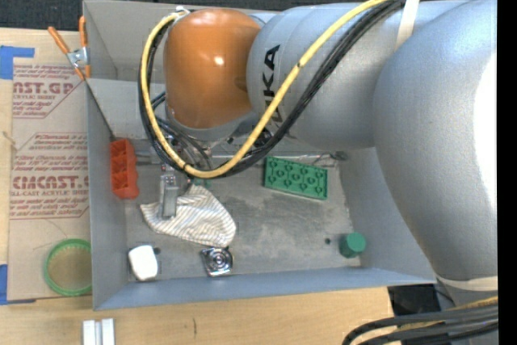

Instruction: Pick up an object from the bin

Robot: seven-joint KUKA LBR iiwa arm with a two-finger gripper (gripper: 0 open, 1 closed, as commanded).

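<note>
In the lower left of the grey bin [242, 284], the pincer [168, 198] sits at the upper-left edge of a crumpled striped cloth [198, 224], which spreads down and rightward from it; open or closed, I cannot tell.

The grey bin [242, 283] holds a red block [122, 168] on the left, a flat green brick [296, 177], a striped cloth [198, 222], a white lump [143, 262], a shiny metal bit [216, 260] and a green knob [352, 244].

Arm [420, 117] in fr. right, wrist [206, 69] angled down.
</note>
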